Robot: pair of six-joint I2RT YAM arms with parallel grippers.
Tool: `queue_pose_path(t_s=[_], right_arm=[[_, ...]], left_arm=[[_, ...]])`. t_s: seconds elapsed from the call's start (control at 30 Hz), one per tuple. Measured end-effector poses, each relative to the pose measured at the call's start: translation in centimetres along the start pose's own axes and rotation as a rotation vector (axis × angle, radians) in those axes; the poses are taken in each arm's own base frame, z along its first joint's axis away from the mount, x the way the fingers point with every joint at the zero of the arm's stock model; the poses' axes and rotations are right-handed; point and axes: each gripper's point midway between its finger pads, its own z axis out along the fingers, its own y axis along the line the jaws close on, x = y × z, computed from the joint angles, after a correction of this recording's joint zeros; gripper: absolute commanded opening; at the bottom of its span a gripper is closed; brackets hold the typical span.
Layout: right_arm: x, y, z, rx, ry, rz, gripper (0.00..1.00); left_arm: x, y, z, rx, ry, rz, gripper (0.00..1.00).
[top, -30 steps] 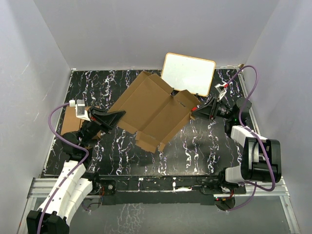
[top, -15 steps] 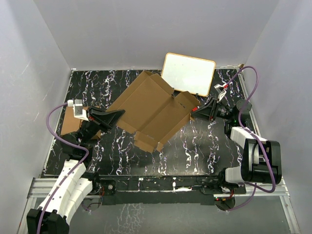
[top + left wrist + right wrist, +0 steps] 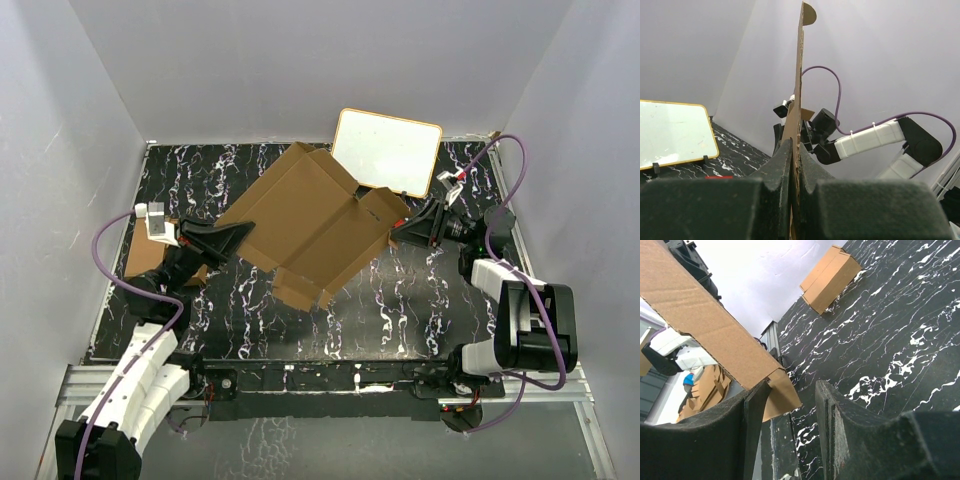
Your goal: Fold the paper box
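Spanning the space between the two arms, the paper box [image 3: 310,220] was an unfolded brown sheet with notches, creases and flaps. It hung over the middle of the black marbled table [image 3: 420,310]. Its long axis ran from the near left to the far right, and a small flap pointed toward the near edge; whether that flap touched the table could not be told.

The left gripper [image 3: 243,238] was fully closed on the sheet's left edge. In the left wrist view the cardboard rose edge-on from between the two pressed fingers.

The right gripper [image 3: 393,233] sat at the flap on the sheet's right side with its jaws partly apart. In the right wrist view a clear gap showed between the fingers [image 3: 757,400]. A corner of the sheet lay beside the tip of one finger rather than in the gap, so nothing was pinched. Whether that fingertip touched the cardboard could not be told.

A white board [image 3: 388,150] with a yellow rim stood at the far edge of the table, just behind the sheet's far right corner. A brown carton [image 3: 145,255] lay at the table's left edge, partly hidden by the left arm.
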Motion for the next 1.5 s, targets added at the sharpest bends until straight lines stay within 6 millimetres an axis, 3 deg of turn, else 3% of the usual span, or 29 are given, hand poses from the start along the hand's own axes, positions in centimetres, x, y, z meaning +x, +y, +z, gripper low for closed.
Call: queue_pose_path(t_s=[0.2, 0.47, 0.7, 0.87, 0.97, 1.2, 1.5], right_arm=[[-0.5, 0.9, 0.4, -0.033, 0.013, -0.015, 0.50], [-1.6, 1.6, 0.4, -0.075, 0.071, -0.092, 0.65], [-0.9, 1.8, -0.4, -0.087, 0.121, -0.144, 0.82], [-3.4, 2.2, -1.2, -0.063, 0.103, -0.252, 0.82], [-4.6, 1.4, -2.5, -0.017, 0.069, -0.266, 0.82], [-4.6, -0.4, -4.7, 0.053, 0.018, -0.221, 0.81], [-4.5, -1.1, -6.1, 0.096, -0.013, -0.251, 0.65]], left_arm=[[-0.2, 0.4, 0.2, -0.012, -0.015, -0.009, 0.00], [0.2, 2.0, 0.5, -0.067, 0.002, -0.045, 0.00], [1.1, 3.5, 1.4, -0.075, 0.043, -0.102, 0.00], [1.3, 3.7, 2.1, -0.042, 0.063, -0.123, 0.00], [1.3, 3.6, 2.4, -0.023, 0.071, -0.134, 0.00], [0.8, 3.2, 2.8, -0.001, 0.073, -0.126, 0.00], [0.4, 2.9, 2.8, 0.006, 0.069, -0.119, 0.00]])
